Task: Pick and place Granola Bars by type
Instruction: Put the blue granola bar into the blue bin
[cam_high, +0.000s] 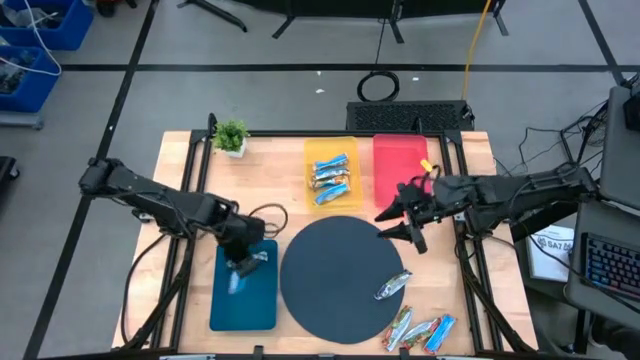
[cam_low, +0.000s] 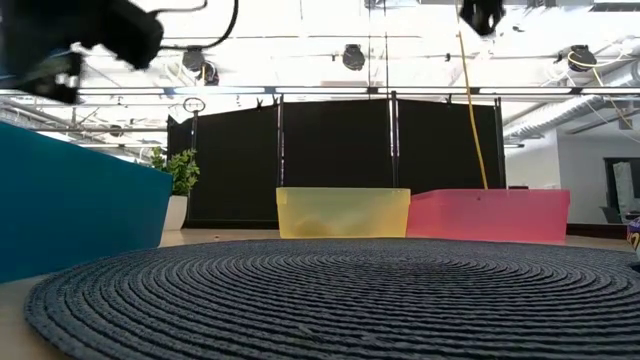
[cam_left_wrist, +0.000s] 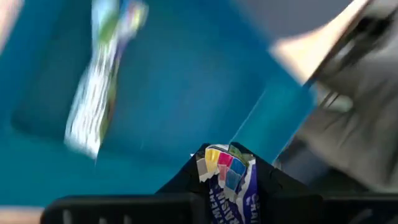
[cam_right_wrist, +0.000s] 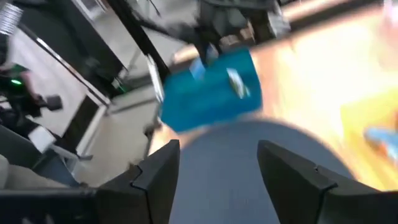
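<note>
The high camera is looking straight down, the low one is peering level across the round mat (cam_low: 330, 295), and both wrist cameras are sitting close, all sharing the teal tray (cam_high: 247, 300).

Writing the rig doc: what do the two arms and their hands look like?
Both arms are dark, jointed, near-black tubes with black cables running along them. The left hand and right hand each have two dark angular fingers, matte with bevelled edges. I see no markings or coloured trim except a small yellow tag near the right wrist.

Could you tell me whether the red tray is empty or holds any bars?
Empty: from above, the red tray shows only bare red floor.
</note>
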